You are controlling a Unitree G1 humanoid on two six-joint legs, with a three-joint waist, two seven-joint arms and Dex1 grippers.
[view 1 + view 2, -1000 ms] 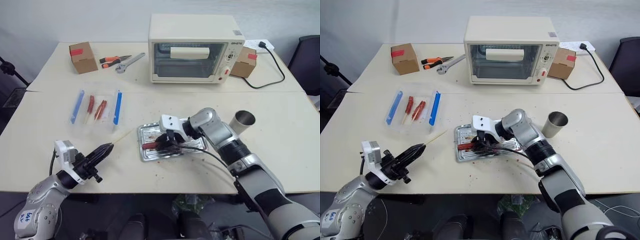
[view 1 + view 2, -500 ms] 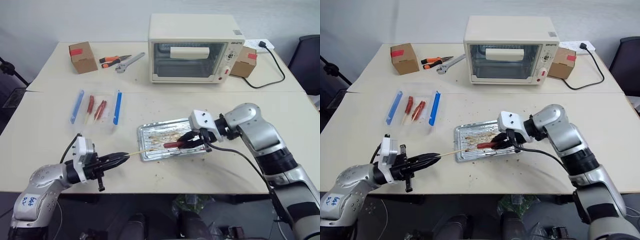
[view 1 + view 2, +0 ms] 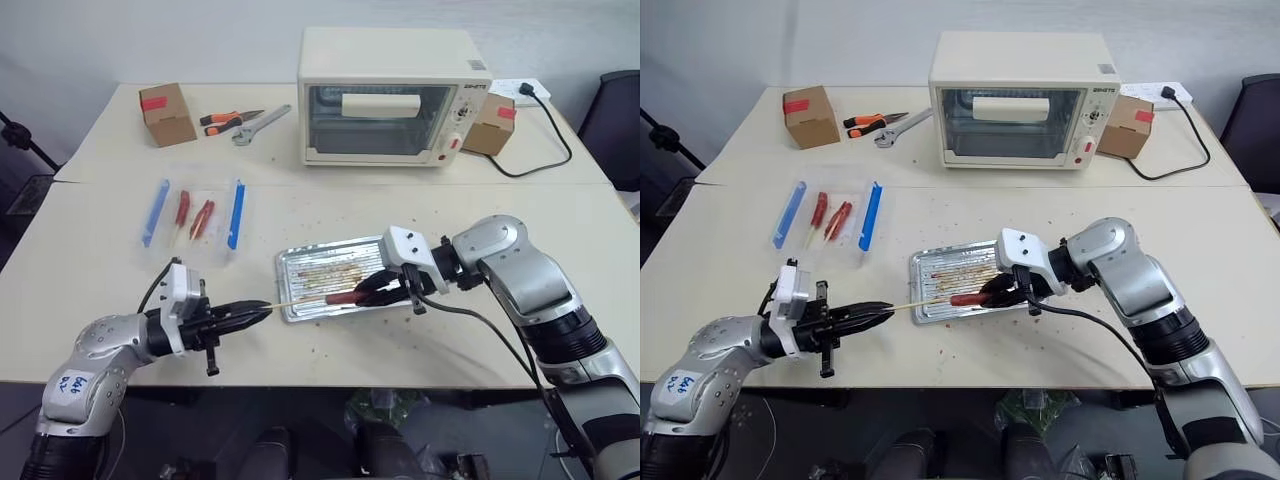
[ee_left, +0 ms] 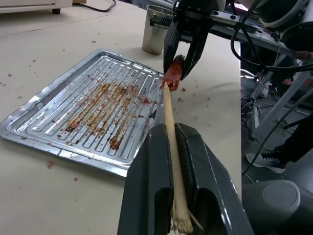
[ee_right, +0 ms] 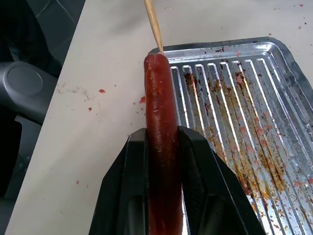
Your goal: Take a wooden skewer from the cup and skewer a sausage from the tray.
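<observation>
1. Since a second ago, your right gripper (image 3: pixel 378 291) has lifted the sausage (image 5: pixel 160 132) off the tray (image 3: pixel 300 262); it's now above the tray's 5 o'clock edge.
2. Left gripper (image 3: pixel 872 313) pinches the wooden skewer (image 4: pixel 171 142), tip at the sausage end.
3. Skewer taken, sausage picked; piercing remains.
4. Cup (image 4: pixel 155 30) past the tray, 3 o'clock side.

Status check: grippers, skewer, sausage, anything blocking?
Left gripper shut on skewer. Right gripper shut on sausage, above tray. Skewer tip at sausage end. Nothing between.

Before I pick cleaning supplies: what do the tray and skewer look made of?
Tray: likely thin metal, shiny silver with pressed ribs, smeared with brown grease. Skewer: looks like bare pale wood or bamboo, matte, with faint fibres and a pointed tip.
</observation>
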